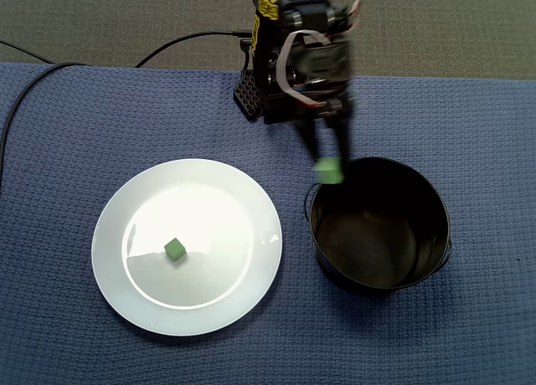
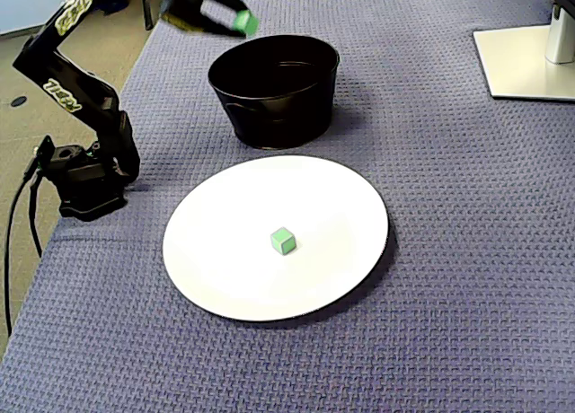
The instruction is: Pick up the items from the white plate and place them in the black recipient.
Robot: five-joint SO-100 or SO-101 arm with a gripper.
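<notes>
Green cube (image 1: 328, 171) gripped in hand (image 1: 329, 165) over black pot (image 2: 274, 117) rim, second cube (image 1: 175, 249) on white plate (image 1: 209, 305), blue cloth (image 1: 469, 343) beneath

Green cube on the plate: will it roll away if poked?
Probably not: its flat faces suggest the green cube slides rather than rolls. It looks small, so likely light. The white plate looks glossy, so it may skid.

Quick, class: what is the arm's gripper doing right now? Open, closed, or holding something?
The gripper: closed, holding a small green cube up by the rim of the black round bucket.
</notes>
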